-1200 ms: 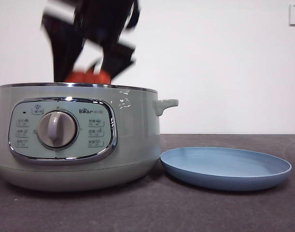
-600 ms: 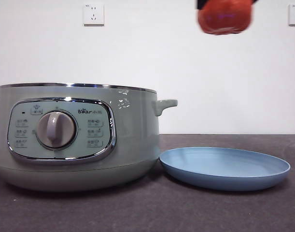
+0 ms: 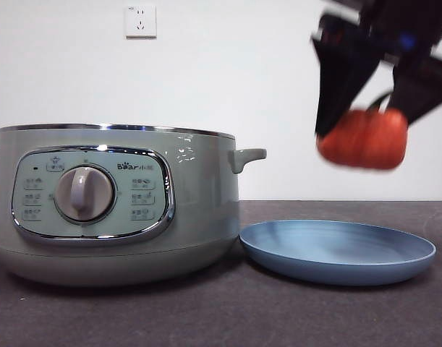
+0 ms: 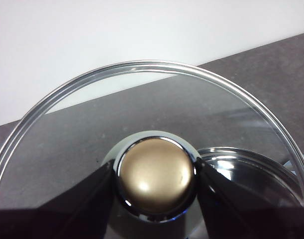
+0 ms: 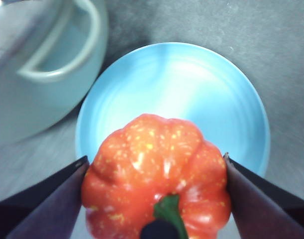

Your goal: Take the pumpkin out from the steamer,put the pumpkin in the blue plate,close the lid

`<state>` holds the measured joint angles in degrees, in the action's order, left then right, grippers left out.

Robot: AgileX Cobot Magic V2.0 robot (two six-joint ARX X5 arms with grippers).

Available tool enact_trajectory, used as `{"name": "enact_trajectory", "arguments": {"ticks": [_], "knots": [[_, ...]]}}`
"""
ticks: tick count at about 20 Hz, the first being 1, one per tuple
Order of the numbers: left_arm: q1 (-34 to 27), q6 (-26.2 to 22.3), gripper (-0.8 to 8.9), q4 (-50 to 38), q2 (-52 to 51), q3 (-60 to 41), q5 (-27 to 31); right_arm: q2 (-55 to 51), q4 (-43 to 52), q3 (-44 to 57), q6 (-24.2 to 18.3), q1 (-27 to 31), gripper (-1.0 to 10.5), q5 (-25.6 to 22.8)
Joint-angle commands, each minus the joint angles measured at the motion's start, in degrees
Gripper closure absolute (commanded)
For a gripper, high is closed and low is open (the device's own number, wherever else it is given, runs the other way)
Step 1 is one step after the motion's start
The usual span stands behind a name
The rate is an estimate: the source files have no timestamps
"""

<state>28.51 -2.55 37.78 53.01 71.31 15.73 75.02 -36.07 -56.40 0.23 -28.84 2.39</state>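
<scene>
Two claws are busy. Nearest on the bench sits the steamer [image 3: 116, 202], open, with the blue plate [image 3: 336, 249] beside it. Above the plate, the right claw [image 3: 372, 119] clamps the pumpkin [image 3: 363, 139]; it should lower straight and release low. The left claw [image 4: 155, 174] grips the lid [image 4: 142, 114] knob, seemingly aloft.

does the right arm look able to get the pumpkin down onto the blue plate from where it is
Probably yes. The right gripper holds the pumpkin in the air above the blue plate, and nothing shows between them; the plate looks bare.
</scene>
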Motion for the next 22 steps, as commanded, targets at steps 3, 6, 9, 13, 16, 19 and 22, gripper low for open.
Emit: {"name": "enact_trajectory", "arguments": {"ticks": [3, 6, 9, 13, 16, 19, 22], "knots": [[0.04, -0.44, 8.22, -3.04, -0.28, 0.52, -1.09, 6.78, 6.49, 2.1, 1.01, 0.39, 9.6, -1.79], [0.04, -0.46, 8.22, -3.02, -0.28, 0.52, -1.09, 12.55, 8.17, 2.1, 0.98, 0.46, 9.5, -2.67], [0.04, -0.44, 8.22, -3.02, -0.28, 0.52, -1.11, 16.39, 8.57, 2.1, 0.98, 0.66, 8.7, -2.73], [0.04, -0.44, 8.22, -2.97, -0.28, 0.52, -1.16, 16.79, 8.57, 2.1, 2.6, 0.66, 3.3, -2.82], [0.04, -0.44, 8.22, -2.97, -0.28, 0.52, -1.22, 16.44, 8.41, 2.05, 3.28, 0.66, 3.2, -2.78], [0.04, -0.46, 8.22, -2.71, -0.28, 0.52, -3.85, 14.43, 6.8, 1.88, 3.39, 0.66, 3.2, -2.78], [0.04, -0.24, 8.22, -2.08, 0.48, 0.52, -7.3, 9.53, 5.16, 1.88, 3.76, 0.66, 3.2, -2.8]]}}
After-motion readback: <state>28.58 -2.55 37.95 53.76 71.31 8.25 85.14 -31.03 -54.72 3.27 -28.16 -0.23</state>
